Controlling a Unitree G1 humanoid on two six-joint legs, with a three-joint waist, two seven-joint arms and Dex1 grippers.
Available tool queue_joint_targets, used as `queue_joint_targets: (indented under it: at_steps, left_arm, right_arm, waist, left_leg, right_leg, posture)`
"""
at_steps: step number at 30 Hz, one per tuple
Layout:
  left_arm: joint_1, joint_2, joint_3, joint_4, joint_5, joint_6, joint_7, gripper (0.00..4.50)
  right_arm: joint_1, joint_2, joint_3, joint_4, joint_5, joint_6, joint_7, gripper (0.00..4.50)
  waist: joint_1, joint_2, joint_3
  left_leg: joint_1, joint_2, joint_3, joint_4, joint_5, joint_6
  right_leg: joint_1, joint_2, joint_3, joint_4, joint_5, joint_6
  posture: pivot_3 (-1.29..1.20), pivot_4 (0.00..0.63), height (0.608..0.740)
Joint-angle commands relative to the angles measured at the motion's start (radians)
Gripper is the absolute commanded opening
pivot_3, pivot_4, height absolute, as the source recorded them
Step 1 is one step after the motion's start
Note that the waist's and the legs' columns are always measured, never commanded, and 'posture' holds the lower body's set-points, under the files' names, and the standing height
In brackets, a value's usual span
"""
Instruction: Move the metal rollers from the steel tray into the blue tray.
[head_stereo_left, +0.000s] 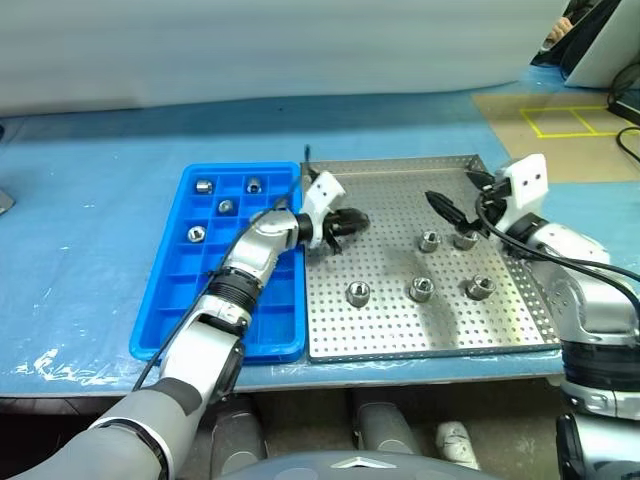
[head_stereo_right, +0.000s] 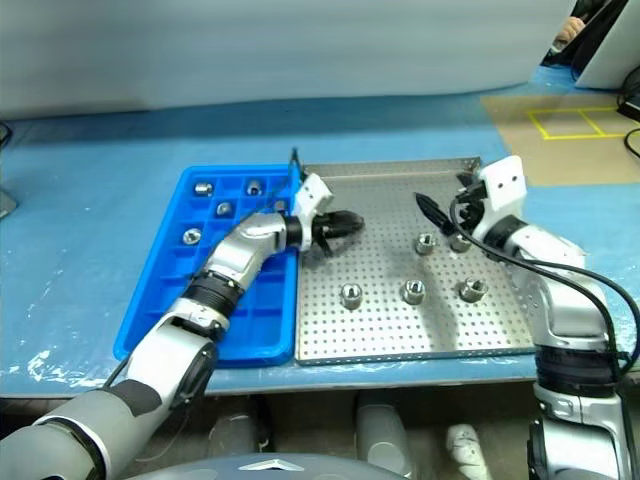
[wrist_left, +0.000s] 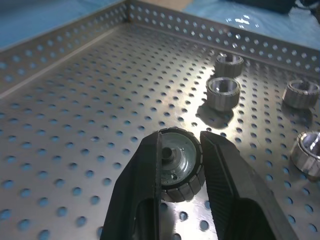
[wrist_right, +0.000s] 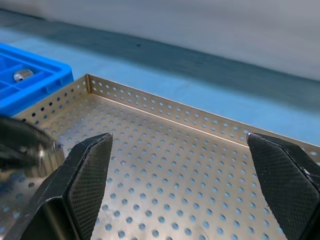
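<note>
Gripping roller (wrist_left: 179, 171), L tool (wrist_left: 181, 197), 5 rollers (head_stereo_left: 422, 289) nearby

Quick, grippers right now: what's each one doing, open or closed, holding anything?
Left gripper: shut on a small silvery-grey metal roller, above the perforated steel tray.
Right gripper: open, holding nothing, over the same tray.

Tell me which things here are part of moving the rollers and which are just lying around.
Part of the job:
- metal rollers: one held, five loose on the steel tray, five in the blue tray
- steel tray
- blue tray
- left end effector, shut on a roller
- right end effector, open

Just lying about:
- blue table cover
- cardboard with yellow tape
</note>
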Motion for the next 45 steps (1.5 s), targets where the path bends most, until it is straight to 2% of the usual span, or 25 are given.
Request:
queue_joint_targets:
  at_steps: [1,7,10,14,21,31,43,45]
  left_arm:
    - [0.015,0.050,0.069,-0.158,-0.004,-0.080,0.100,1.15]
    - [0.142,0.080,0.132,-0.431,-0.027,-0.094,0.249,1.15]
    - [0.248,0.073,0.155,-0.606,-0.067,-0.043,0.303,1.15]
    - [0.446,0.115,0.139,-0.829,-0.042,-0.023,0.339,1.15]
    - [0.714,0.177,0.180,-1.052,0.017,0.041,0.449,1.15]
    - [0.933,0.185,0.229,-1.173,0.064,0.115,0.569,1.15]
    - [0.958,0.192,0.196,-1.180,0.043,0.169,0.560,1.15]
    - [0.970,0.182,0.195,-1.190,0.026,0.176,0.559,1.59]
  right_arm:
    - [-0.091,0.034,0.030,0.045,0.006,-0.051,0.032,4.50]
    - [-0.234,0.100,0.127,0.211,-0.022,-0.117,0.133,4.50]
    - [-0.303,0.134,0.165,0.292,-0.038,-0.155,0.177,4.50]
    - [-0.370,0.179,0.199,0.412,-0.064,-0.217,0.223,4.50]
    - [-0.465,0.255,0.234,0.601,-0.109,-0.316,0.285,4.50]
    - [-0.532,0.309,0.237,0.762,-0.156,-0.414,0.338,4.50]
    - [-0.493,0.285,0.218,0.750,-0.181,-0.426,0.331,4.50]
    - [-0.485,0.275,0.215,0.740,-0.182,-0.423,0.325,4.50]
  waist:
    - [0.007,0.000,0.000]
    - [0.062,0.000,0.000]
    - [0.091,0.000,0.000]
    - [0.124,-0.001,0.000]
    - [0.157,-0.002,0.001]
    - [0.184,-0.002,0.001]
    - [0.188,-0.002,0.001]
    - [0.187,-0.002,0.001]
  left_leg:
    - [0.000,0.000,0.000,0.000,0.000,0.000]
    - [-0.001,0.001,0.002,0.000,0.000,0.001]
    - [-0.002,0.002,0.002,0.000,0.000,0.002]
    - [-0.004,0.002,0.003,0.000,-0.001,0.001]
    - [-0.005,0.004,0.002,0.000,0.001,-0.003]
    - [-0.008,0.004,-0.001,-0.001,0.002,-0.004]
    - [-0.008,0.004,-0.001,-0.001,0.002,-0.005]
    - [-0.008,0.004,-0.001,-0.001,0.002,-0.005]
  right_leg:
    - [0.000,0.000,0.000,0.000,0.000,0.000]
    - [0.000,0.000,-0.001,0.000,0.000,0.000]
    - [-0.001,-0.001,-0.002,0.000,0.000,0.000]
    - [-0.001,-0.002,-0.004,0.000,0.000,0.000]
    - [-0.004,-0.002,-0.006,0.002,0.000,0.000]
    - [-0.005,-0.002,-0.008,0.002,0.000,0.000]
    - [-0.006,-0.001,-0.008,0.003,0.000,0.000]
    - [-0.006,-0.001,-0.008,0.003,0.000,0.000]
  posture:
    - [-0.21,0.150,0.740]
    - [-0.08,0.150,0.740]
    - [-0.04,0.150,0.740]
    - [0.07,0.150,0.740]
    - [0.19,0.150,0.740]
    - [0.26,0.150,0.740]
    - [0.21,0.150,0.740]
    - [0.19,0.150,0.740]
